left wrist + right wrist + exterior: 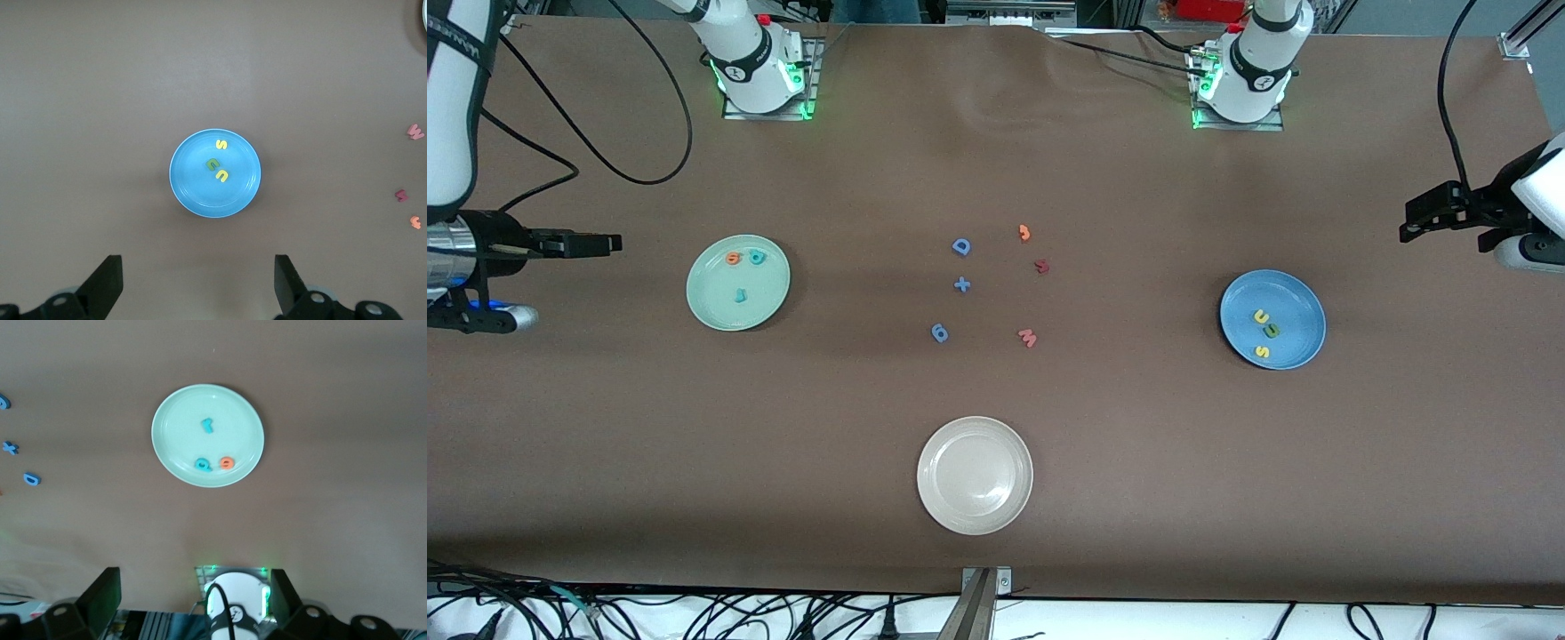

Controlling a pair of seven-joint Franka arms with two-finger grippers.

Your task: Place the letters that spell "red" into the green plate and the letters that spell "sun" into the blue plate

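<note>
The green plate (710, 298) holds a teal "r" (740, 295), an orange "e" (734, 259) and a teal "d" (757, 257). The right wrist view shows the same green plate (177, 430) from high above. In the blue plate (1300, 309) lie a yellow "u" (1261, 316), an olive "n" (1272, 331) and a yellow "s" (1261, 351). The left wrist view shows that blue plate (193, 190) far below. My left gripper (1412, 222) hangs open and empty over the table's left-arm end. Over the right-arm end, my right gripper (605, 243) is open and empty too.
A cream-white plate (947, 507) sits nearest the front camera. Mid-table lie a blue "D" (960, 246), a blue plus (961, 284), a blue "6" (939, 332), an orange piece (1024, 233), a dark red piece (1041, 266) and a pink "w" (1028, 337).
</note>
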